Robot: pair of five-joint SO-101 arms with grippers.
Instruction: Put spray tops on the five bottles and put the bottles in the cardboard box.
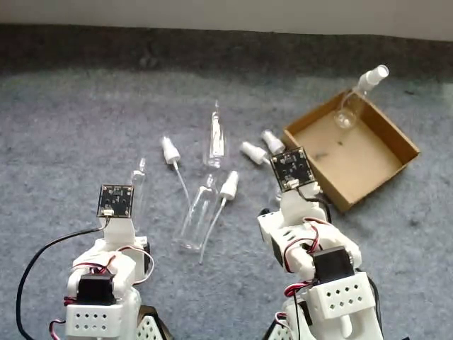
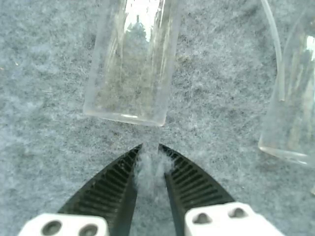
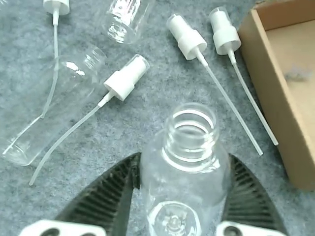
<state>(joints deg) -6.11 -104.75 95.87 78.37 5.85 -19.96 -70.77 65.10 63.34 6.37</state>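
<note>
My right gripper (image 3: 182,196) is shut on a clear bottle (image 3: 189,162) with an open threaded neck and no top. Beyond it on the carpet lie several white spray tops with long tubes (image 3: 125,78) (image 3: 187,37) (image 3: 224,29) and two more clear bottles (image 3: 54,103) (image 3: 125,12). My left gripper (image 2: 150,147) is shut to a narrow slit with nothing in it, just short of the flat base of a lying clear bottle (image 2: 130,59). The cardboard box (image 1: 382,131) sits at the right, with a topped bottle (image 1: 357,95) leaning over its far corner.
Grey carpet covers the table. From above, the left arm (image 1: 115,200) stands by a bottle (image 1: 139,183); bottles (image 1: 214,142) (image 1: 198,212) and spray tops (image 1: 170,150) (image 1: 228,185) lie between the arms. The box wall (image 3: 275,103) is close beside the right gripper.
</note>
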